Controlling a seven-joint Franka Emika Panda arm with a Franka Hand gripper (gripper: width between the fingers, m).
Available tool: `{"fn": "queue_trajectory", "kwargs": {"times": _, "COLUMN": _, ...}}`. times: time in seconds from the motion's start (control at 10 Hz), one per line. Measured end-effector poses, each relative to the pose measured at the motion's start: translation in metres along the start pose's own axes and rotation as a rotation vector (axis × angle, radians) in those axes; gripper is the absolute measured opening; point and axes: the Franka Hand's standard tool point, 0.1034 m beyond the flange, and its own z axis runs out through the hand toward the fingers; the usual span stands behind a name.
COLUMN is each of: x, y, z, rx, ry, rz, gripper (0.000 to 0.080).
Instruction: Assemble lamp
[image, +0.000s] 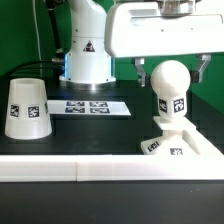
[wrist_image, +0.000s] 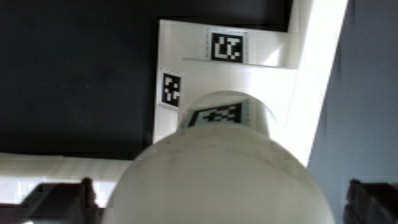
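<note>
The white ball-topped bulb (image: 170, 95) stands upright on the flat square base (image: 185, 147) at the exterior view's right. My gripper (image: 171, 70) hangs over it, with one finger on each side of the ball and a gap on both sides, so it is open. In the wrist view the bulb (wrist_image: 214, 160) fills the middle between the dark fingertips (wrist_image: 63, 200), my gripper (wrist_image: 217, 205) straddles it, and the base (wrist_image: 240, 50) lies beyond. The cone shade (image: 26, 108) stands apart at the exterior view's left.
The marker board (image: 92, 106) lies flat mid-table between the shade and the base. The arm's white pedestal (image: 88, 55) stands behind it. A long white rail (image: 100, 170) runs along the table's front edge.
</note>
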Motion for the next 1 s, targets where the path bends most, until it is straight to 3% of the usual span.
{"fn": "queue_trajectory", "kwargs": {"times": 0.1, "x": 0.0009, "y": 0.0001, "z": -0.0003, "rx": 0.000, "ry": 0.005, "rz": -0.004, "gripper": 0.0571}}
{"fn": "queue_trajectory", "kwargs": {"times": 0.5, "x": 0.0008, "y": 0.0001, "z": -0.0002, "rx": 0.000, "ry": 0.004, "rz": 0.024, "gripper": 0.0576}}
{"fn": "queue_trajectory", "kwargs": {"times": 1.0, "x": -0.0023, "y": -0.0023, "z": -0.0007, "rx": -0.006, "ry": 0.004, "rz": 0.594, "gripper": 0.0577}}
